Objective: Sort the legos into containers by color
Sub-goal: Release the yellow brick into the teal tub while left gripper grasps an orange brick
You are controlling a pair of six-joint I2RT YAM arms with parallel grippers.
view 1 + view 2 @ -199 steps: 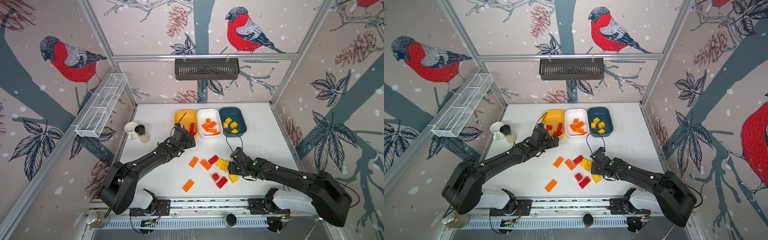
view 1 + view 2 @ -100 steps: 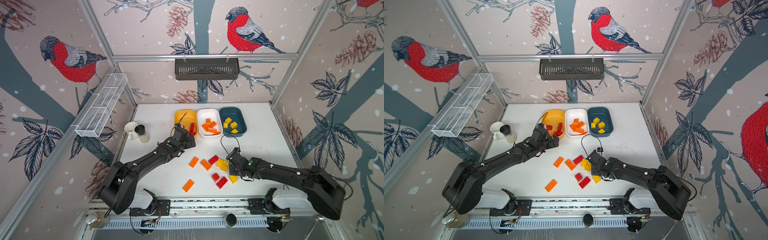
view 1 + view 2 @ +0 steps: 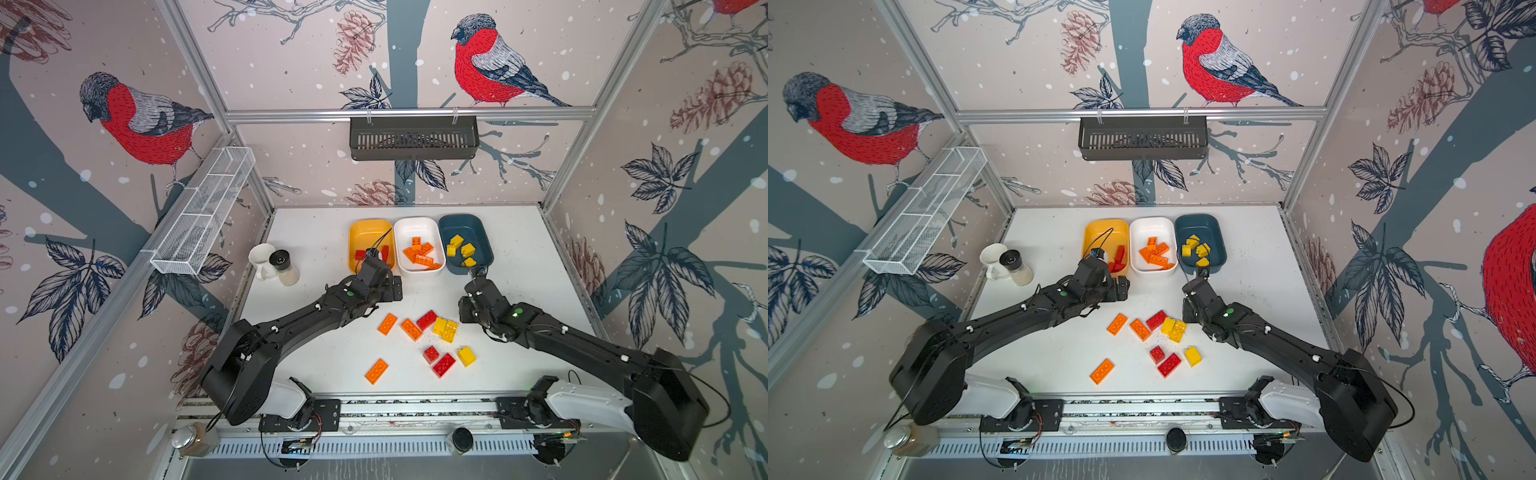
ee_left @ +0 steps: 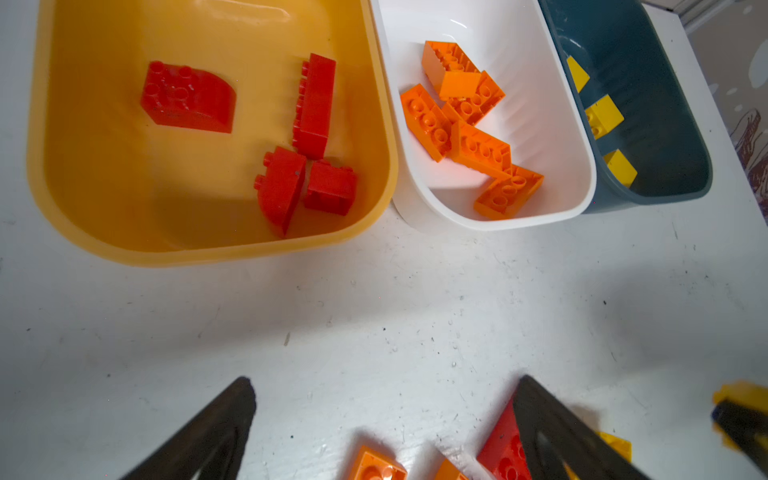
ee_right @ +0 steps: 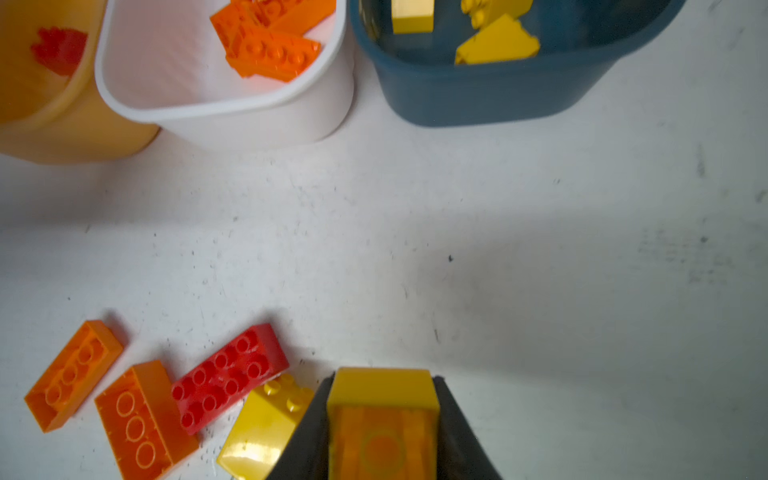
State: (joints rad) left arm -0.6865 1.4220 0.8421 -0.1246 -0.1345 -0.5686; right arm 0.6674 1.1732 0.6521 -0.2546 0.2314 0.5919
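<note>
Legos (image 3: 427, 320) — part sorted, part loose on the bench (image 3: 316, 232).
Left fingers (image 4: 224, 424) spread wide and empty before the yellow tub (image 4: 208, 251) of reds (image 4: 187, 99); white tub (image 4: 498, 224) holds oranges (image 4: 478, 149), teal tub (image 4: 665, 199) yellows (image 4: 602, 114) — right fingers (image 5: 457, 428) clenched on a yellow brick (image 5: 382, 390) just short of it.

Bricks (image 5: 230, 376) glossy plastic; tubs (image 5: 249, 120) smooth satin plastic; worktop (image 5: 457, 232) matt white, scuffed; frame (image 3: 291, 115) brushed metal.

white mug (image 3: 258, 254), wire basket (image 3: 203, 218), black basket (image 3: 413, 139)
</note>
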